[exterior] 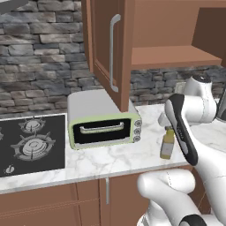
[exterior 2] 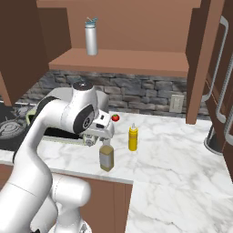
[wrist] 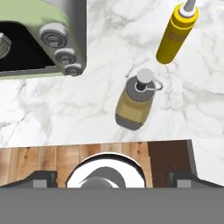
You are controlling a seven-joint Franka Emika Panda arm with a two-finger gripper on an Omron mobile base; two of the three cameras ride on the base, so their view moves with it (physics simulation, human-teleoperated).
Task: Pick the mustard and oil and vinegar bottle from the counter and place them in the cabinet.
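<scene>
The oil and vinegar bottle (exterior 2: 106,157), clear glass with olive-yellow liquid and a grey pourer top, stands upright near the counter's (exterior 2: 173,150) front edge. The mustard (exterior 2: 132,138), a small yellow squeeze bottle, stands just behind and to its right, apart from it. My gripper (exterior 2: 96,139) hangs above and slightly left of the oil and vinegar bottle, pointing down. In the hand view the oil and vinegar bottle (wrist: 133,103) lies ahead of the wide-apart fingertips (wrist: 43,177) and the mustard (wrist: 177,37) lies beyond; the gripper is open and holds nothing. The cabinet (exterior: 106,48) above stands open, its shelf (exterior: 172,57) showing.
A green toaster oven (exterior: 103,126) sits on the counter left of the bottles, under the open cabinet door. A stove (exterior: 31,141) lies further left. A grey water bottle (exterior 2: 91,37) stands on the cabinet shelf. A small tomato (exterior 2: 115,117) rests behind the gripper.
</scene>
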